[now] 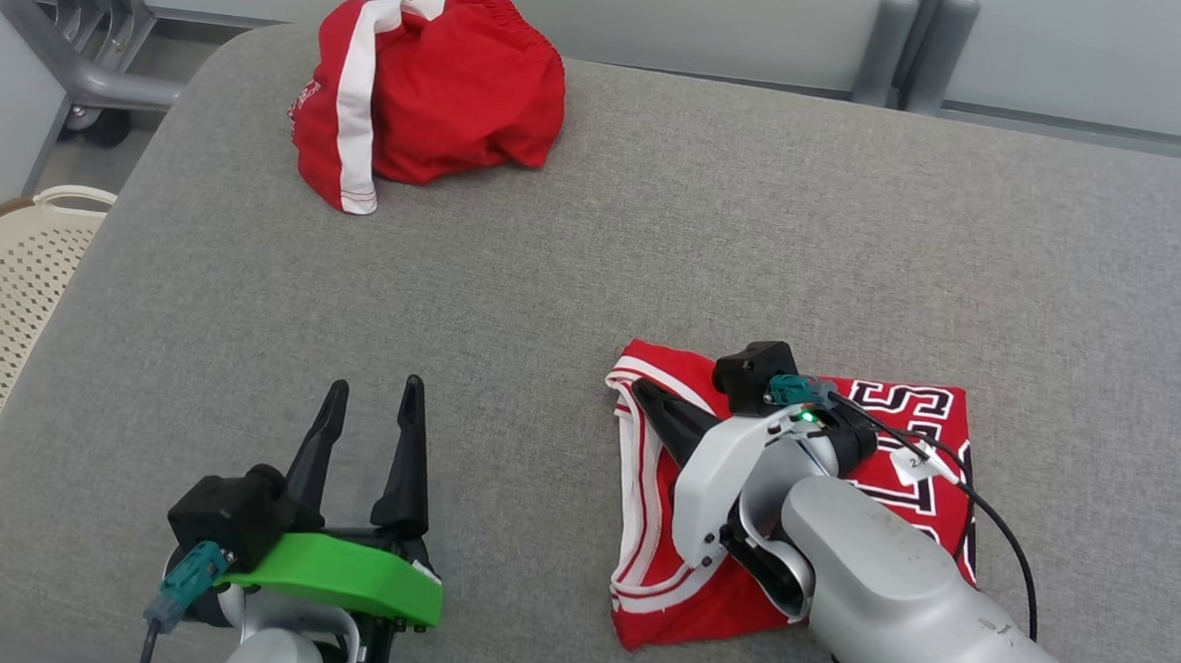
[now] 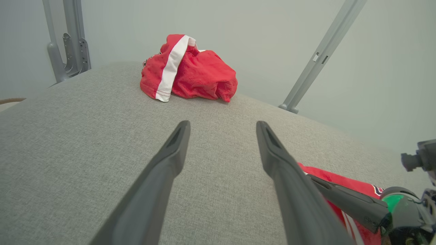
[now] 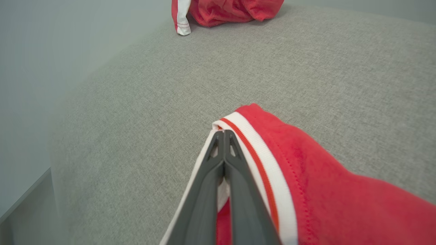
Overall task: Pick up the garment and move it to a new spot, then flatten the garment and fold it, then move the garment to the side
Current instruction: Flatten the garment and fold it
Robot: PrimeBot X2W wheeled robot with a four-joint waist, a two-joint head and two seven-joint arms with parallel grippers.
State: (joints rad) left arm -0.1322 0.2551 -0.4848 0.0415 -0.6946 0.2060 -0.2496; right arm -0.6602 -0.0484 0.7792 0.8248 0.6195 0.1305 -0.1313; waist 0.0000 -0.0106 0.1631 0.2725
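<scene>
The garment (image 1: 904, 455), a red jersey with white trim and black-and-white lettering, lies folded into a rough square at the near right of the grey padded table (image 1: 655, 225). My right gripper (image 1: 645, 390) rests on its far-left corner, shut, with the white-trimmed edge (image 3: 259, 160) pinched between the fingers; in the right wrist view the right gripper (image 3: 223, 133) shows its tips at that corner. My left gripper (image 1: 374, 390) hovers open and empty at the near left, apart from the jersey. In the left wrist view the left gripper (image 2: 223, 125) spreads its fingers over bare fabric, the jersey (image 2: 344, 182) at lower right.
A second red garment with a white stripe (image 1: 431, 95) sits crumpled at the far left of the table. A cream perforated basket (image 1: 3, 316) stands beside the table's left edge. Grey metal frame tubes (image 1: 84, 60) and posts (image 1: 912, 47) rise behind.
</scene>
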